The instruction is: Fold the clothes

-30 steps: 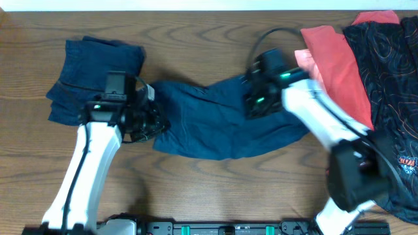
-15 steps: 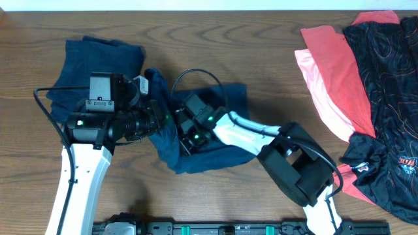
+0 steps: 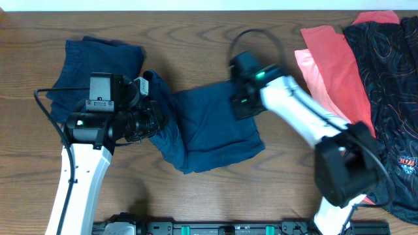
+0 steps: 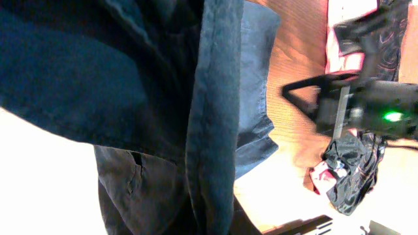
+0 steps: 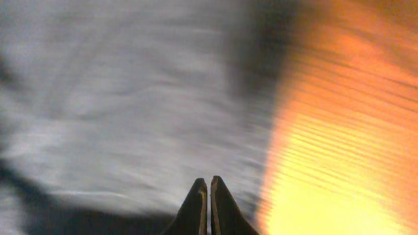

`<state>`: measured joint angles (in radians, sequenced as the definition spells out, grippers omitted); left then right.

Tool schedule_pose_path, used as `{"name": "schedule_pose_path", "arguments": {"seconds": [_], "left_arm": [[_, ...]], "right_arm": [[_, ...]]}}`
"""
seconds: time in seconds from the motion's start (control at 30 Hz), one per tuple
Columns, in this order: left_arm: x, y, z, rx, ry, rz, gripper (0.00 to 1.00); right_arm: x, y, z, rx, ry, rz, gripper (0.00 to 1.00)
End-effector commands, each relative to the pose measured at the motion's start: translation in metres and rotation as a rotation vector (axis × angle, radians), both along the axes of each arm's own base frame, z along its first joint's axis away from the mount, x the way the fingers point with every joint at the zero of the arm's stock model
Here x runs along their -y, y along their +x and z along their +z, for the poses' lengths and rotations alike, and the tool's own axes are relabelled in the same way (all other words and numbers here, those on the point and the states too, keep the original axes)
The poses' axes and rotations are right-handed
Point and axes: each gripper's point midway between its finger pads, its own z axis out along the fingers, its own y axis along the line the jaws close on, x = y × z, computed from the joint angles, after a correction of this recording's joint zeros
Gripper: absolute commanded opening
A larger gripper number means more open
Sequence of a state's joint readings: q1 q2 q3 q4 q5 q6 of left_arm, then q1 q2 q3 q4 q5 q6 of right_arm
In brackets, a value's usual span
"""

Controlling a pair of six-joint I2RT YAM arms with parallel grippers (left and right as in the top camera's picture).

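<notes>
One illegible logo [image 3: 406, 160], black garment [image 3: 385, 72]

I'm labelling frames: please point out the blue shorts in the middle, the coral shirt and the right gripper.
blue shorts [image 3: 212, 130]: overhead, flat middle of the fabric.
coral shirt [image 3: 338, 68]: overhead, its red middle.
right gripper [image 5: 209, 194]: right wrist, between fingertips.

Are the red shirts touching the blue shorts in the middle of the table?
No, the coral-red shirts lie off to one side, with bare table between them and the navy shorts.
</notes>
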<state>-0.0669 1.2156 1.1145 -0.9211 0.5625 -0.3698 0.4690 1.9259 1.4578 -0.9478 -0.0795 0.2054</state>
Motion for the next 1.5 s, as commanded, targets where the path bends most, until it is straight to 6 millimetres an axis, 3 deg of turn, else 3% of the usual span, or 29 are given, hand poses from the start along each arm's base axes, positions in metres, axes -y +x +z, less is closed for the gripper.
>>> {"name": "schedule_pose_path", "arguments": {"seconds": [0.0,0.13,0.33,0.53,0.67,0.77,0.9,1.0,1.07,1.17,1.27,1.33,1.47], "left_arm": [[0.005,-0.001,0.006,0.01,-0.023,-0.008,0.06],[0.019,0.001,0.009,0.039,-0.026,-0.057,0.06],[0.06,0.001,0.006,0.055,-0.048,-0.167,0.06],[0.11,0.0,-0.013,0.025,-0.067,-0.277,0.06],[0.142,0.011,-0.022,0.05,-0.095,-0.319,0.07],[0.152,0.027,-0.015,0.127,-0.123,-0.322,0.25],[0.141,0.068,0.01,0.299,-0.148,-0.259,0.28],[0.113,0.101,0.016,0.39,-0.081,-0.138,0.33],[0.089,0.12,0.009,0.412,0.012,-0.037,0.33],[0.066,0.136,-0.012,0.403,0.131,0.043,0.34],[0.063,0.146,-0.043,0.363,0.189,0.031,0.34],[0.064,0.149,-0.069,0.313,0.207,0.023,0.34],[0.063,0.146,-0.125,0.184,0.248,0.001,0.34]], "right_arm": [[0.038,-0.003,-0.014,-0.034,-0.106,-0.003,0.03],[0.055,-0.024,-0.041,-0.103,-0.126,-0.024,0.01],[0.039,-0.052,-0.073,-0.156,-0.043,-0.004,0.01],[0.036,-0.057,-0.076,-0.166,-0.042,-0.034,0.01],[0.037,-0.058,-0.076,-0.173,-0.046,-0.062,0.01],[0.051,-0.059,-0.07,-0.187,-0.095,-0.107,0.01],[0.095,-0.038,-0.033,-0.095,-0.239,-0.262,0.01],[0.111,-0.021,0.011,-0.009,-0.205,-0.327,0.01],[0.113,-0.011,0.045,0.065,-0.134,-0.361,0.01],[0.091,-0.006,0.083,0.146,0.034,-0.283,0.03],[0.05,-0.018,0.108,0.158,0.225,-0.123,0.05],[0.026,-0.031,0.112,0.12,0.305,-0.05,0.04],[-0.004,-0.055,0.093,0.033,0.331,0.023,0.04]]}}
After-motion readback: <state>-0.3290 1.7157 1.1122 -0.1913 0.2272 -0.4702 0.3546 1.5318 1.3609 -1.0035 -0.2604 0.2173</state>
